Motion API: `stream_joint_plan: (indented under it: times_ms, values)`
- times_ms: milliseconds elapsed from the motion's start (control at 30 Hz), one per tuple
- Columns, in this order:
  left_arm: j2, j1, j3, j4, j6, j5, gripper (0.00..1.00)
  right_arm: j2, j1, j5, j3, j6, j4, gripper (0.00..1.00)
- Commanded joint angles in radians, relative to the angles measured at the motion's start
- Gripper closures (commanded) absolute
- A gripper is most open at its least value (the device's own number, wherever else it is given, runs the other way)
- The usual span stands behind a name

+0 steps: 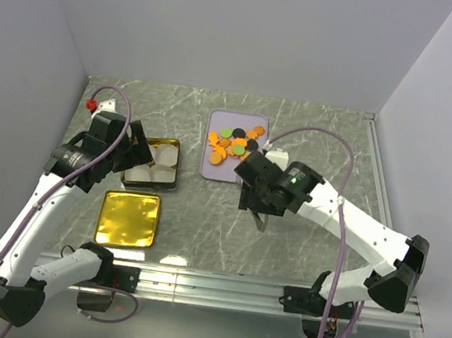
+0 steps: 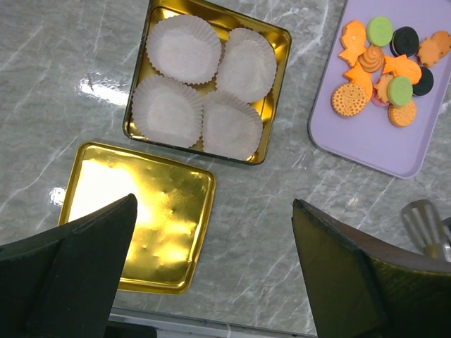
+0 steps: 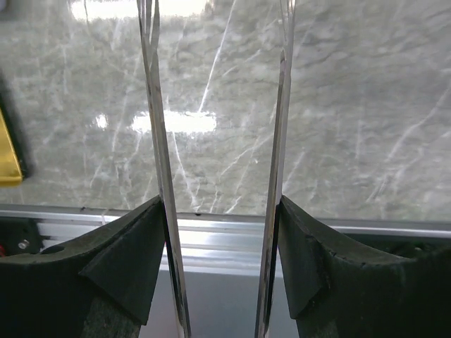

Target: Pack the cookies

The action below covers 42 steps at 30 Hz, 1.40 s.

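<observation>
**Sam:** Where are the cookies [image 2: 380, 67] now?

**Me:** All heaped on the purple tray [image 2: 359, 141]. None are in the gold tin [image 2: 276, 42] yet. The tin has four paper cups [image 2: 184, 49] inside, ready to take them. Its lid [image 2: 141, 211] lies just beside it on the worktop [image 2: 56, 84], out of my way.

**Sam:** And your claws?

**Me:** My left claw [image 2: 213, 208] is spread wide above the tin and lid, holding nothing. My right claw [image 3: 220, 211] pinches metal tongs [image 3: 156, 127]. I think thin cookies lift easier that way.
</observation>
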State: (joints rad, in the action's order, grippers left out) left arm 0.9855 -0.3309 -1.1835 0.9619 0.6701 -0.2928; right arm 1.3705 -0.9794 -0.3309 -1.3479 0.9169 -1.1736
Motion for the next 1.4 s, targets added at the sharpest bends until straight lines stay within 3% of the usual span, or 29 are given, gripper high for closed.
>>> stream_joint_plan:
  times_ms: [0, 333, 467, 733, 1367]
  values:
    - [-0.005, -0.003, 0.004, -0.066, 0.013, 0.023, 0.03, 0.012, 0.039, -0.060, -0.135, -0.038, -0.074, 0.32]
    - [-0.024, -0.003, -0.010, -0.057, -0.003, 0.012, 0.02, 0.179, 0.261, 0.046, -0.304, -0.237, 0.023, 0.36]
    - [-0.031, -0.002, -0.005, -0.054, -0.001, 0.024, 0.02, 0.298, 0.266, 0.067, -0.448, -0.277, 0.008, 0.37]
    - [-0.033, -0.003, -0.022, -0.045, -0.017, 0.027, 0.02, 0.481, 0.281, 0.084, -0.571, -0.293, 0.011, 0.41]
    - [-0.015, -0.003, -0.010, -0.057, -0.041, 0.007, 0.02, 0.650, 0.327, 0.087, -0.668, -0.342, -0.008, 0.44]
